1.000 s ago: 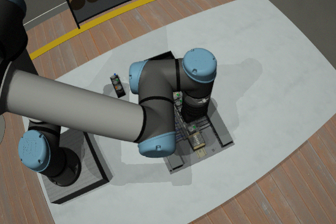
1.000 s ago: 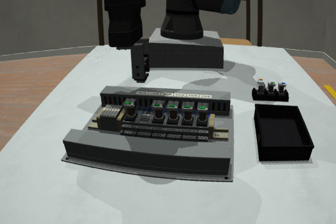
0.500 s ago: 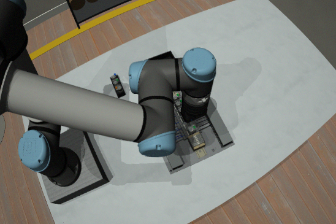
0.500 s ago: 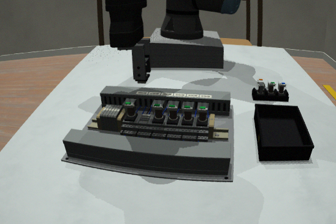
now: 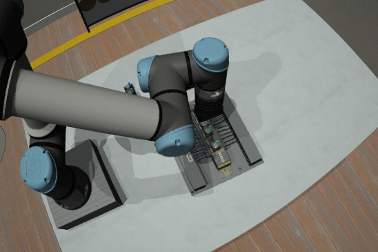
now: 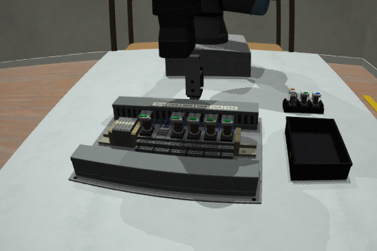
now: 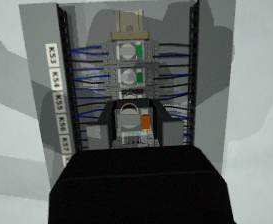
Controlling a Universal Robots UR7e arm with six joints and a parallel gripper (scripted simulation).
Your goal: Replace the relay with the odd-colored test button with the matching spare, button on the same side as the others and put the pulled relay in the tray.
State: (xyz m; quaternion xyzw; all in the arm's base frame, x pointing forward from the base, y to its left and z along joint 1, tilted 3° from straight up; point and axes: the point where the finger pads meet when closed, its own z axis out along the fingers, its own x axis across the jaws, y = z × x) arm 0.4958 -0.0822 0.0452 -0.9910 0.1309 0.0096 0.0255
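Note:
My gripper [image 7: 133, 111] [image 6: 193, 94] is shut on a relay [image 7: 129, 121] with an orange test button and holds it in the air over the back part of the relay panel [image 6: 165, 174] [image 5: 254, 154]. In the wrist view two plugged relays with green buttons [image 7: 129, 51] [image 7: 129, 76] show beyond it, a third is partly hidden. In the exterior view several green-button relays [image 6: 144, 119] [image 6: 193, 120] stand in the row, with one empty socket [image 6: 161, 134] after the leftmost relay. A spare holder [image 6: 303, 108] [image 5: 130, 88] carries three relays with orange, green and blue buttons. The black tray [image 6: 344, 160] stands empty in front of it.
Grey wiring ducts [image 6: 186, 105] run along the front and back of the panel, with a label strip [image 7: 57, 90] on the back one. The robot base block [image 6: 223, 58] [image 5: 86, 181] sits at the far table edge. My arm hides the tray in the top view.

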